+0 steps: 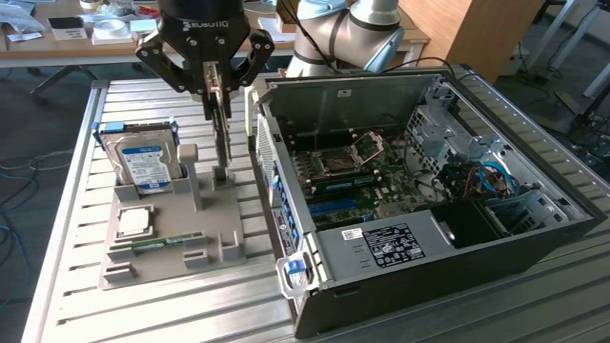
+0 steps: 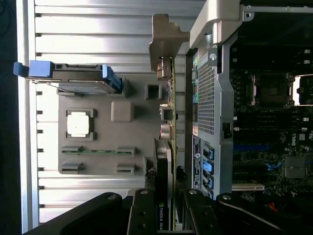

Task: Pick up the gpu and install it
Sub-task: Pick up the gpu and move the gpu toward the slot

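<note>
The gpu (image 1: 222, 139) hangs on edge from my gripper above the grey holder tray (image 1: 214, 214), beside the open computer case (image 1: 496, 250). My gripper (image 1: 217, 96) points straight down at the card's upper edge, with one finger on each flat side. In the wrist view I see the gpu (image 2: 166, 147) edge-on, with its metal end bracket (image 2: 164, 39) at the far end. The black fingers (image 2: 143, 215) press it from both sides, so the gripper (image 2: 166, 218) is shut on the card. Its lower edge is clear of the holder.
On the tray are a silver hard drive (image 1: 143, 161) with a blue-white label, a square processor (image 1: 133, 221) and a green memory stick (image 1: 157, 243). The case's motherboard (image 1: 353, 179) lies exposed, with blue slots (image 1: 333, 209). The case wall (image 2: 208, 98) runs close alongside the card.
</note>
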You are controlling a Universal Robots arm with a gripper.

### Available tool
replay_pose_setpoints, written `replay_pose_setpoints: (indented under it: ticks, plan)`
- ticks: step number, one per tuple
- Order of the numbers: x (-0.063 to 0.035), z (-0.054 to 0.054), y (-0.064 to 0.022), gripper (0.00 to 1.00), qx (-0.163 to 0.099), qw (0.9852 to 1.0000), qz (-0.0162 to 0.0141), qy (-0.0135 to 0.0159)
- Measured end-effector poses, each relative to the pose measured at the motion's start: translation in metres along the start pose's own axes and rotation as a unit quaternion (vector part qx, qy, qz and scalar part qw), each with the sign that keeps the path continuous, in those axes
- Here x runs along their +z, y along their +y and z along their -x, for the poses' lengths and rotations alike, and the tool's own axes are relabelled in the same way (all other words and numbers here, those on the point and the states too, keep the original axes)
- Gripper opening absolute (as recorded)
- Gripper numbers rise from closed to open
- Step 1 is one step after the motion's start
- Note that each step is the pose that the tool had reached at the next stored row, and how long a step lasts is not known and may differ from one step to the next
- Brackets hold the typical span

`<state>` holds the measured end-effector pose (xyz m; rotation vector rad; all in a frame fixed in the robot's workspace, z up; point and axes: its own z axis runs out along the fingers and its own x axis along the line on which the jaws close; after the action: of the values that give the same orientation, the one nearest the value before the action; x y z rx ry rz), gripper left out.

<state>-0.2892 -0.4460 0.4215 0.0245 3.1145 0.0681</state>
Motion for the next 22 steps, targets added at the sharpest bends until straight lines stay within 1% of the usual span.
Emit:
replay_pose_setpoints:
  ticks: [9, 22]
  plan:
    - [0.0002, 0.024, 0.0004, 0.27, 0.000, 1.0000, 0.0004, 0.0000]
    - [0.0016, 0.075, 0.0013, 0.27, 0.000, 1.0000, 0.0036, 0.0001]
